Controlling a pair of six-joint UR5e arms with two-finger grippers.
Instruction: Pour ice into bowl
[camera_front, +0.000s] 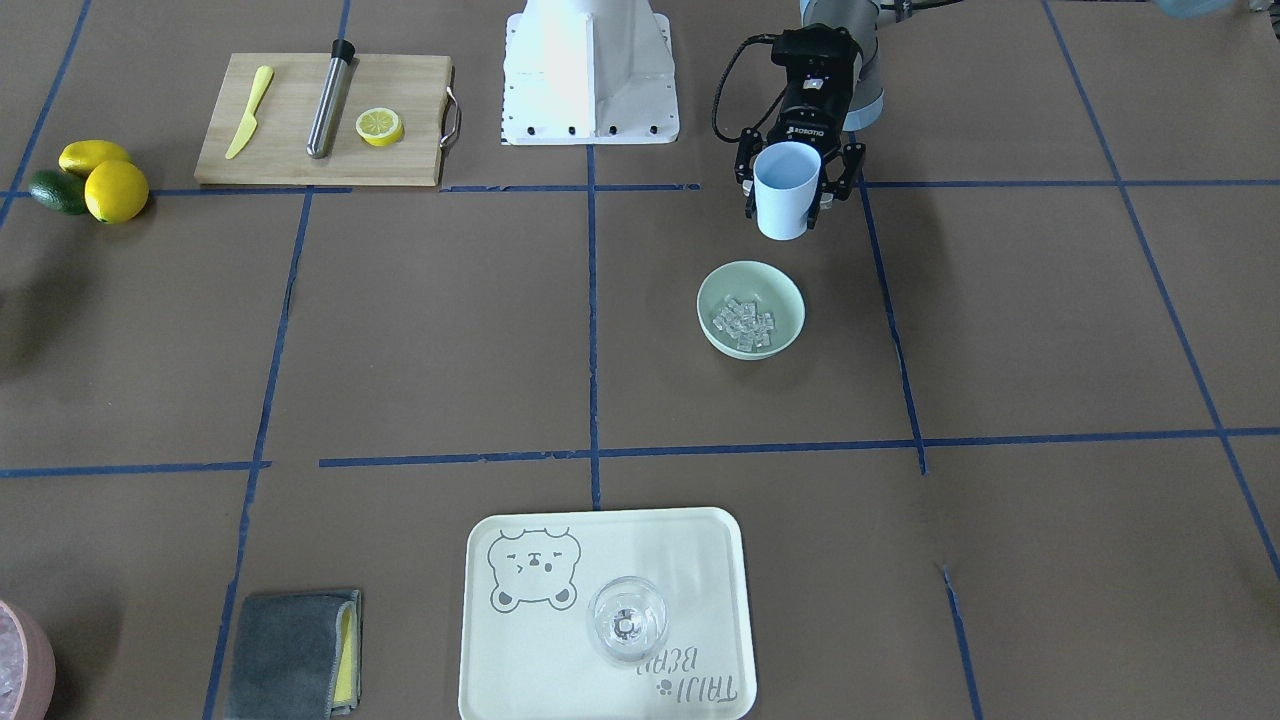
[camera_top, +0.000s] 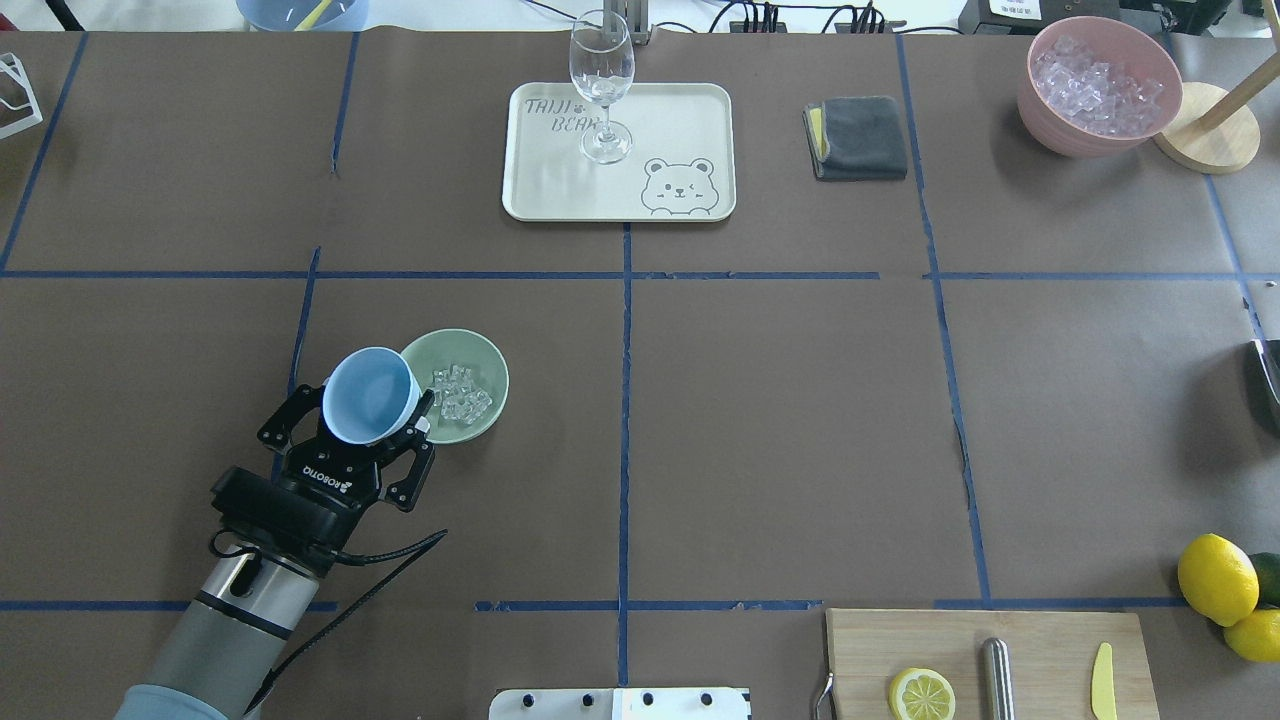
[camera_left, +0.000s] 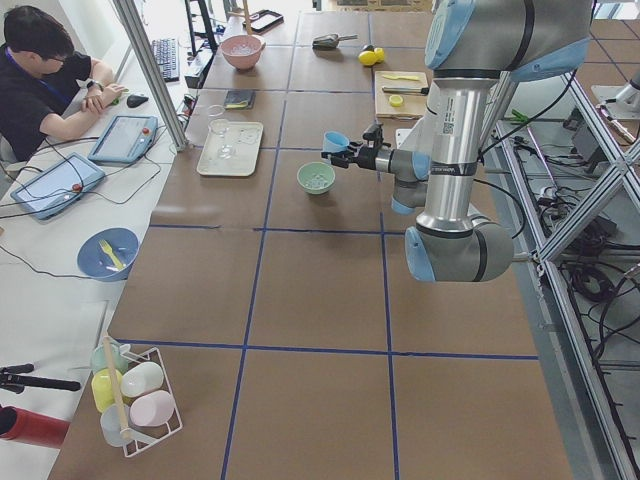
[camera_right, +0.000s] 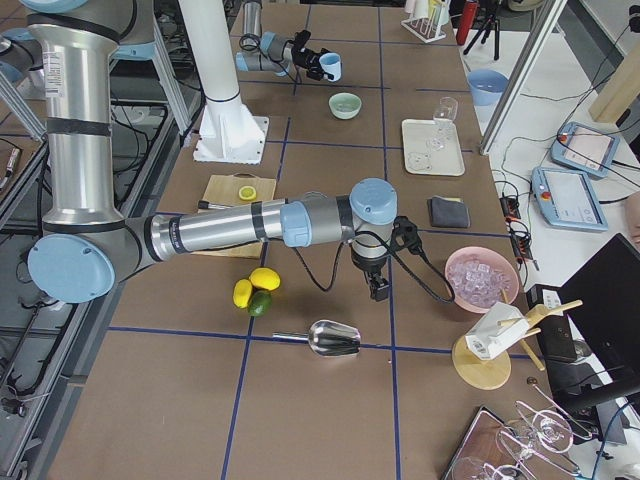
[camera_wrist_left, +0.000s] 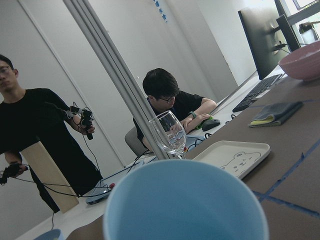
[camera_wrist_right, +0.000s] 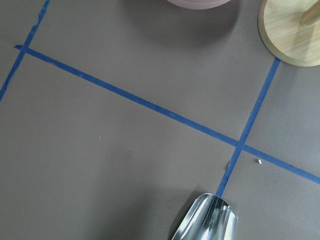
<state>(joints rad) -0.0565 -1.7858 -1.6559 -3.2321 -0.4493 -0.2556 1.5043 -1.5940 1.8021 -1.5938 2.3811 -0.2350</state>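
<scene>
Small clear ice cubes (camera_top: 460, 392) heaped inside upright mint-green bowl (camera_top: 488, 357), mid-table.

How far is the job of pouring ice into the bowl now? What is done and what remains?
Done, it seems: the small clear ice cubes lie in the round pale mint-green bowl. In hand: the left gripper holds the light blue cup beside the bowl, with no cubes showing inside it. Left: probably only setting the cup down and letting go.
</scene>
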